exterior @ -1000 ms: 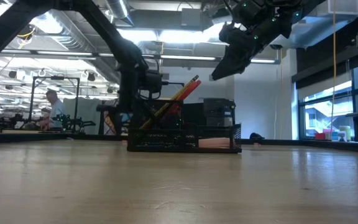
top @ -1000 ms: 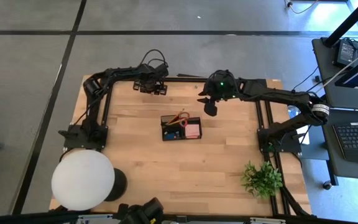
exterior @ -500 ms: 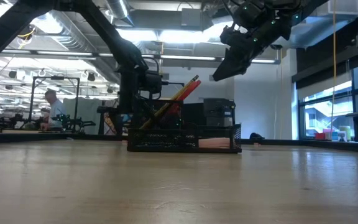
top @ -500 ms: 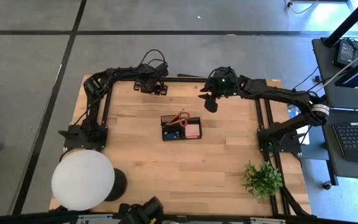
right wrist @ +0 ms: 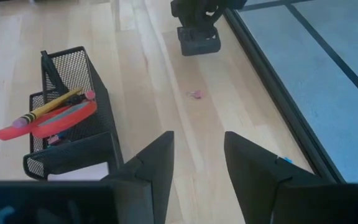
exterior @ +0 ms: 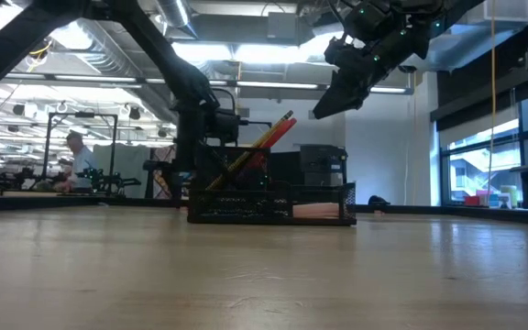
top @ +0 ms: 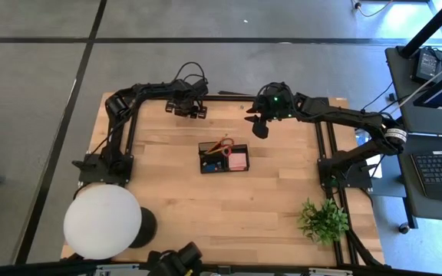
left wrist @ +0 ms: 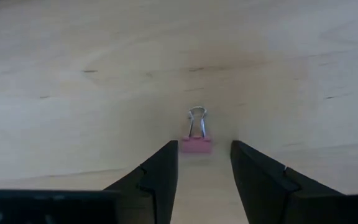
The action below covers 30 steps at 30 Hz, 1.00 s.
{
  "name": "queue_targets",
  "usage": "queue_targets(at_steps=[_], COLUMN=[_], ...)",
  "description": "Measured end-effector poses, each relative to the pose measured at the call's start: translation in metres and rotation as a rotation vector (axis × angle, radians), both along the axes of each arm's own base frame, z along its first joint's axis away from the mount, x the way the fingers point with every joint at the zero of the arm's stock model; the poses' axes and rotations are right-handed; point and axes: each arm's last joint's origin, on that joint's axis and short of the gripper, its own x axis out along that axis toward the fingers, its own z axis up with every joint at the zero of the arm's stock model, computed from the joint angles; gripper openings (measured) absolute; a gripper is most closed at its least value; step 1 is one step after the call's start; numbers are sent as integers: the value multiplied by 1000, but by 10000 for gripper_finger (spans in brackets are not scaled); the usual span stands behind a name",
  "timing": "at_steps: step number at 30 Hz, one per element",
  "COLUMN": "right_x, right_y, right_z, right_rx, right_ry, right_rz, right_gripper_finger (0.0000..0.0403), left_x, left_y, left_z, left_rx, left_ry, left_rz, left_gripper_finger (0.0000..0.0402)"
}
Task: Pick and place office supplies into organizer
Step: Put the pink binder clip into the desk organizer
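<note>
Looking across your wooden surface (top: pixel 167 199) from the near edge, you meet the white round lamp (top: pixel 102 222) at 1 corner and the green plant (top: pixel 322 220) at the other. Mid-surface sits the black organizer (top: pixel 224 157), with the red-handled scissors (top: pixel 221 146) and a pencil (right wrist: pixel 50 106) leaning in 1 compartment and the pink sticky-note block (top: pixel 238 160) in another. Farther back, your right gripper (top: pixel 258 127) hangs in the air above the surface beyond the organizer, jaws parted and holding nothing. At the far edge, your left gripper (top: pixel 189 112) is low over a small pink binder clip (left wrist: pixel 196 142) lying just ahead of its jaws, which stand open with nothing between them
</note>
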Motion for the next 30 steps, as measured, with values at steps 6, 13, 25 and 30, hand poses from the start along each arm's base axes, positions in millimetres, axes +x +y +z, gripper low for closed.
queue_targets(at_steps=[6,13,25,30], right_x=[0,0,0,0], right_y=[0,0,0,0], right_z=[0,0,0,0], right_rx=[1,2,2,2], right_ry=[1,2,3,3], right_rz=[0,0,0,0], right_gripper_finger=[145,145,145,145], left_x=[1,0,0,0], left_y=[1,2,3,3], left_z=[-9,-10,-11,-11], left_rx=[-17,-16,-15,-7], left_ry=[18,20,18,26], left_rz=[1,24,18,-1], left_gripper_finger=[154,142,108,100])
